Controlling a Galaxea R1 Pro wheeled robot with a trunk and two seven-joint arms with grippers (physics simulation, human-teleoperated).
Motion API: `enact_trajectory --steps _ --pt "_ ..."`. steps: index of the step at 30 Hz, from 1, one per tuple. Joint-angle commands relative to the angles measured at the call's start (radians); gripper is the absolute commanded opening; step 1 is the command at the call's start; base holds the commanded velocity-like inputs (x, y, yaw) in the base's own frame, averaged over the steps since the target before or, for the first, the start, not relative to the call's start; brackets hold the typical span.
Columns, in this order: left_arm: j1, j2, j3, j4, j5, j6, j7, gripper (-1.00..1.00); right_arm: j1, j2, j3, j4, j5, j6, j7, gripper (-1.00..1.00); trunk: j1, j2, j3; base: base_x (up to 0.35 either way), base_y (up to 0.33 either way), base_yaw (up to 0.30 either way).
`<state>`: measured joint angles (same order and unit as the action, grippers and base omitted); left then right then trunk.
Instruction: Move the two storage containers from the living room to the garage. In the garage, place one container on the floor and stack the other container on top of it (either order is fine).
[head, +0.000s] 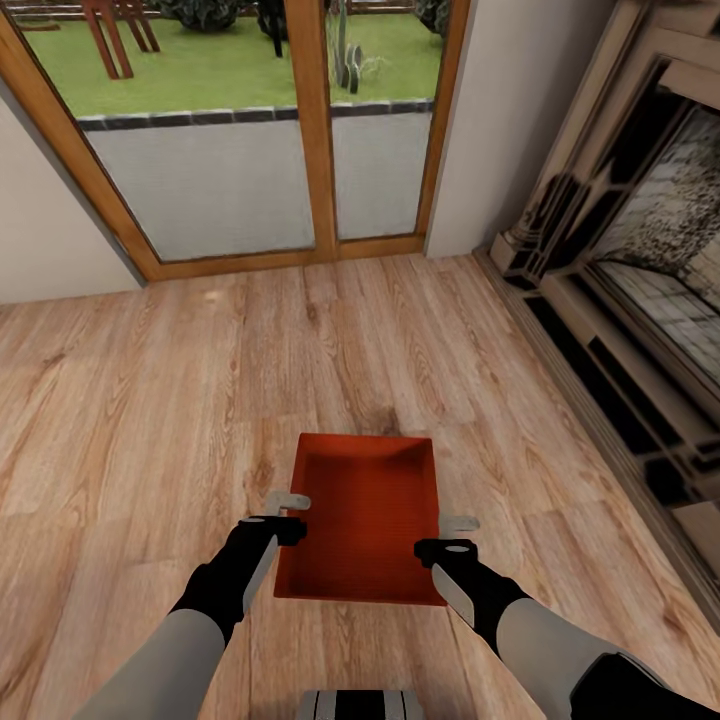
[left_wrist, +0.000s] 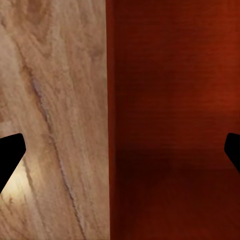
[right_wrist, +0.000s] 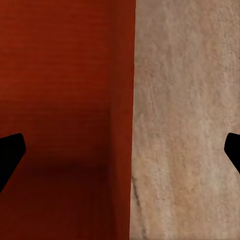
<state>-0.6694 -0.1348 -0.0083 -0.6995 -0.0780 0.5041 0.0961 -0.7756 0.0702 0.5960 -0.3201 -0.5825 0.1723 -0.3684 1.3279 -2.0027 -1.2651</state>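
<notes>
Grabbing the first bin looks like the step in hand here. One storage container (head: 365, 515) sits low in the centre of the head view on the light wood-plank floor (head: 150, 400) of the living room, with the garden doors (head: 260, 130) across the top and the fireplace (head: 640, 260) down the right edge. The left hand (head: 290, 515) straddles the bin's left wall and the right hand (head: 452, 535) the right wall. In both wrist views the wall runs up between wide-apart dark fingertips (left_wrist: 10, 155), so both hands are spread open, nothing clamped yet. I'd say the next move is closing both on the walls evenly, then lifting level so it doesn't tip, before heading off to the garage.
</notes>
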Motion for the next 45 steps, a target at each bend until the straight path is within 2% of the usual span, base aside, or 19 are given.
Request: enact_trajectory --steps 1,12,36,42,45 --pt "0.0 0.0 -0.001 -0.001 -0.008 0.006 0.001 1.0 -0.001 -0.004 0.008 -0.002 -0.005 0.007 -0.007 1.0 0.0 0.0 -0.001 0.0 0.0 0.0" --pt "0.0 0.0 0.0 -0.001 -0.008 0.007 -0.001 1.0 -0.017 -0.015 0.008 0.004 -0.007 0.016 -0.009 1.0 0.0 0.0 -0.001 0.0 0.0 0.0" --pt "-0.001 0.001 0.005 -0.001 -0.008 0.005 0.0 1.0 -0.019 -0.013 0.008 0.009 -0.007 0.01 -0.008 1.0 0.092 -0.168 -0.076 0.0 0.0 0.0" --pt "-0.001 0.001 0.005 -0.001 -0.008 0.004 0.002 1.0 -0.018 -0.013 0.008 0.01 -0.008 0.01 -0.008 1.0 0.092 -0.168 -0.076 0.0 0.0 0.0" --pt "0.0 0.001 0.005 -0.001 -0.008 0.005 0.001 1.0 -0.019 -0.013 0.008 0.01 -0.007 0.01 -0.008 1.0 0.103 -0.189 -0.085 0.0 0.0 0.0"
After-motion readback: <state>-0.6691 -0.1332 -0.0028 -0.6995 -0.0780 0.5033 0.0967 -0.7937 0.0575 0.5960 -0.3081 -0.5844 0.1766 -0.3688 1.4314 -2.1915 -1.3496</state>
